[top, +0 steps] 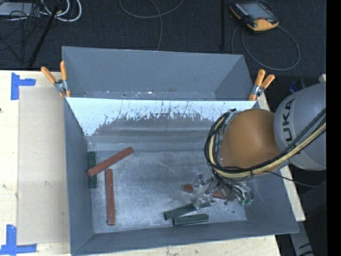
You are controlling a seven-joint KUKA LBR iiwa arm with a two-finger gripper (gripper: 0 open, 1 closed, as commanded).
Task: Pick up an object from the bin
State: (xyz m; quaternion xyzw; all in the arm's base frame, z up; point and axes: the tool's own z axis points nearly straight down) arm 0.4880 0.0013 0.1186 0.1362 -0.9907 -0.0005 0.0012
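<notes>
Light falls from above, moderate and fairly even; the bin (154, 71) is brightest in a pale band along the top of its sloping back wall, above a dimmer bottom; its left wall lies in shade; the orange cover (248, 137) has a soft sheen and casts shadow beneath itself; the ground (160, 20) beyond is dark.

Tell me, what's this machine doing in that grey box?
A robot arm reaches in from the right to pick something out of the grey bin. Its gripper is low in the near right part, just above a pair of dark green bars on the bin floor, with a small reddish-brown piece beside it. I can't tell whether it has hold of anything. On the left lie two long reddish-brown sticks and another dark green bar.
</notes>
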